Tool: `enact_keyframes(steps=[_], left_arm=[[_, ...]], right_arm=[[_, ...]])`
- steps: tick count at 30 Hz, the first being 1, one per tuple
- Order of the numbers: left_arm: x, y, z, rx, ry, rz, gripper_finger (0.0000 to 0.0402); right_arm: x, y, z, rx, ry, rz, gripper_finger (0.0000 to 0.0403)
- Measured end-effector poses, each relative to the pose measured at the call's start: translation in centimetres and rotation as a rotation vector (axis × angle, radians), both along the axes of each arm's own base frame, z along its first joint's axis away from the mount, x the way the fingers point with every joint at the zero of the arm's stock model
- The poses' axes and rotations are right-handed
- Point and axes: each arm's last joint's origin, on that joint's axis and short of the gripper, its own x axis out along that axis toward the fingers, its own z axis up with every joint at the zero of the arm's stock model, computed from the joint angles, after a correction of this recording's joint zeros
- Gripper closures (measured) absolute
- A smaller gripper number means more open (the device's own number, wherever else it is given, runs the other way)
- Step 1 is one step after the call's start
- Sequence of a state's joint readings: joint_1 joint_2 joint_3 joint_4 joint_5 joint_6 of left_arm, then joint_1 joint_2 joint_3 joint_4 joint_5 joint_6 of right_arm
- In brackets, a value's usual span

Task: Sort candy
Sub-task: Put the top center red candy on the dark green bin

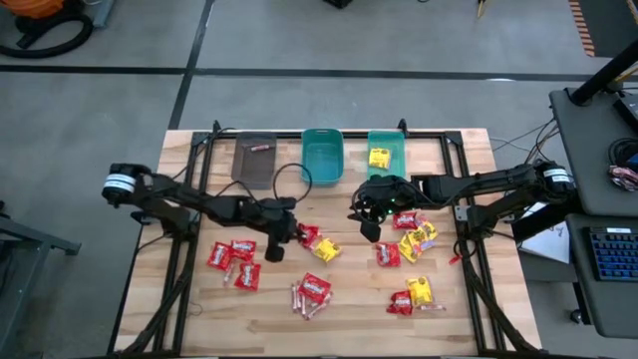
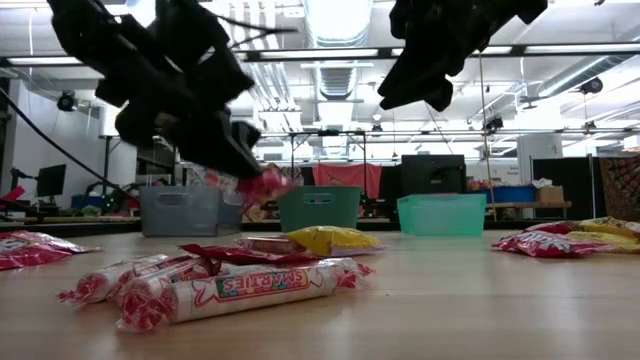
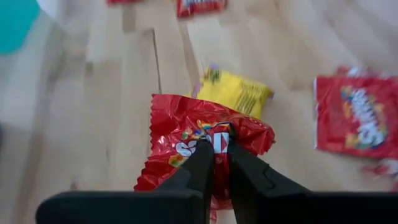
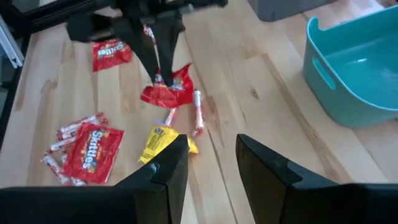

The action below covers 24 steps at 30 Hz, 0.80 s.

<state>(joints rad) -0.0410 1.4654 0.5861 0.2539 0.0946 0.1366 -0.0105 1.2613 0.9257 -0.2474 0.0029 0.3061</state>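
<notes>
The left gripper (image 3: pixel 214 146) has its jaws pinched shut on a red Skittles packet (image 3: pixel 186 140), gripping the crumpled wrapper near its middle, and from the low view the packet (image 2: pixel 262 183) hangs clear of the table. Just beyond it a yellow packet (image 3: pixel 233 93) lies flat on the wood, its print too small to read, and another red packet (image 3: pixel 357 118) with the Skittles rainbow lettering lies off to one side. The left arm reaches in from the table's left edge, stretched low and nearly straight toward the middle of the table (image 1: pixel 339 319). The right gripper (image 4: pixel 211 155) hangs above the table near its middle with jaws partly open and nothing between them; its arm comes in from the right edge, elbow bent. Close to the low camera lie rolls of Smarties (image 2: pixel 250 285), the name clear on the wrapper. The rest of the candy is scattered: red packets toward the left edge (image 1: pixel 231 261), a red packet and stick pieces near the front edge (image 1: pixel 312 292), and a mix of red and yellow ones toward the right edge (image 1: pixel 414 239). Along the far edge stand a grey bin (image 1: pixel 254 165), a teal bin (image 1: pixel 322 158) and a green bin (image 1: pixel 389 143) holding a yellow packet (image 1: pixel 379 158).
</notes>
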Motion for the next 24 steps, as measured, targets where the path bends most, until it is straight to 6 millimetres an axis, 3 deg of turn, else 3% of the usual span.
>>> enact_keyframes(steps=[5,10,17,24], left_arm=[[-0.4,0.7,2.9,0.075,-0.116,0.068,0.0388],[0.2,3.4,6.1,0.164,-0.185,0.168,0.0389],[1.2,10.0,8.5,0.302,-0.18,0.321,0.039],[3.4,17.3,8.0,0.196,-0.152,0.486,0.039]], right_arm=[[0.0,0.0,-0.1,-0.002,0.003,0.002,0.0275],[0.0,0.0,-0.1,-0.002,0.006,0.002,0.0275],[-0.1,0.0,-0.3,-0.001,0.015,0.002,0.0275],[-0.3,0.0,-0.7,-0.002,0.028,0.002,0.0275]])
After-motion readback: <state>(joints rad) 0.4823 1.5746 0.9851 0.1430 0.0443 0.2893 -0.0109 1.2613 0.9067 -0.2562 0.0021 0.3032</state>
